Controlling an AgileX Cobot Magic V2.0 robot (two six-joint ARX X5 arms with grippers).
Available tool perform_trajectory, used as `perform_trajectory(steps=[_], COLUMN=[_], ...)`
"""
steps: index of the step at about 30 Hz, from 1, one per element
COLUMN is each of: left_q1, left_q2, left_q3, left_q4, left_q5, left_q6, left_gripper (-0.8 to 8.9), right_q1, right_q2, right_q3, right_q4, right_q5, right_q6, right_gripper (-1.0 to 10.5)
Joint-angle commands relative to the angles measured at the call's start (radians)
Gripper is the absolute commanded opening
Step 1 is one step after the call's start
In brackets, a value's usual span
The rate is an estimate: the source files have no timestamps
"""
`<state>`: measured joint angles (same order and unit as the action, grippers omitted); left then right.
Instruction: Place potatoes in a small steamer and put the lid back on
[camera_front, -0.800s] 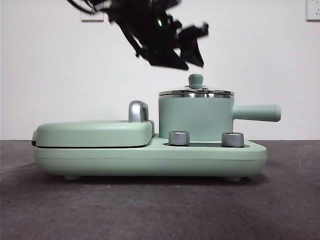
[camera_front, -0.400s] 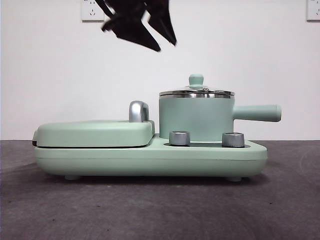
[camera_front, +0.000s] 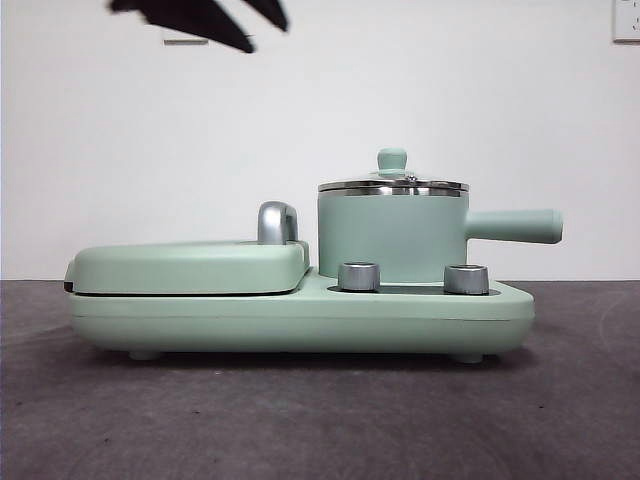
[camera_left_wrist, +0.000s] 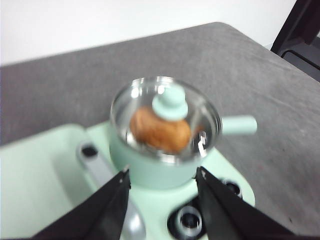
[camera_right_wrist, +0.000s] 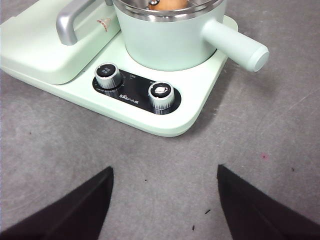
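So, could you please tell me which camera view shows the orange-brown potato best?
The left wrist view: the lumpy orange-brown potato shows through the clear glass lid. The right wrist view catches only a sliver; the front view hides it.

The left end effector (camera_front: 205, 15) has risen away from the lid (camera_front: 392, 182), toward the upper edge.

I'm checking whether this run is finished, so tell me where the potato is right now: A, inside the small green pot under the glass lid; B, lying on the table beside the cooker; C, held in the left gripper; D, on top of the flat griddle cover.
A: in the left wrist view the potato sits inside the small steamer beneath the lid, while the left gripper is open and holds nothing.
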<state>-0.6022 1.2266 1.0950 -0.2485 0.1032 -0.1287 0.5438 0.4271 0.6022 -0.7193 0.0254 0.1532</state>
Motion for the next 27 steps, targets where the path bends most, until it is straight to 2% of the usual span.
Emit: perform_trajectory(steps=[1,7,12,17,25,26,27], left_q1=[-0.003,-0.001,-0.001,-0.001,-0.001,-0.001,-0.001], left_q2=[-0.099,-0.319,-0.464,-0.550,-0.570,-0.570,-0.570], left_q3=[-0.104,-0.325,-0.433,-0.459,-0.459,-0.459,-0.459], left_q4=[0.011,-0.001,-0.052,-0.158,-0.208,-0.206,-0.203], left_q5=[-0.009,-0.034,-0.071,-0.119,-0.119,-0.119,-0.119], left_q6=[-0.047,-0.127,-0.165,-0.179,-0.175,-0.176,-0.176], left_gripper=[2.16,2.16,2.16,2.17,2.14,1.93,1.17], right_q1=[0.006,0.006,0.009,0.023,0.042,0.041,0.041], right_q2=[0.023,0.120,0.235,0.356,0.433,0.429,0.426], right_q3=[0.006,0.006,0.006,0.006,0.006,0.006,0.006], right_q4=[0.009,0.094,0.246,0.378,0.425,0.428,0.428], right_q5=[-0.011,-0.079,-0.135,-0.185,-0.187,-0.185,-0.181], right_q6=[-0.016,-0.038,-0.039,-0.037,-0.030,-0.029,-0.029], right_gripper=[3.3,3.3,3.3,3.3,3.2,3.0,2.2])
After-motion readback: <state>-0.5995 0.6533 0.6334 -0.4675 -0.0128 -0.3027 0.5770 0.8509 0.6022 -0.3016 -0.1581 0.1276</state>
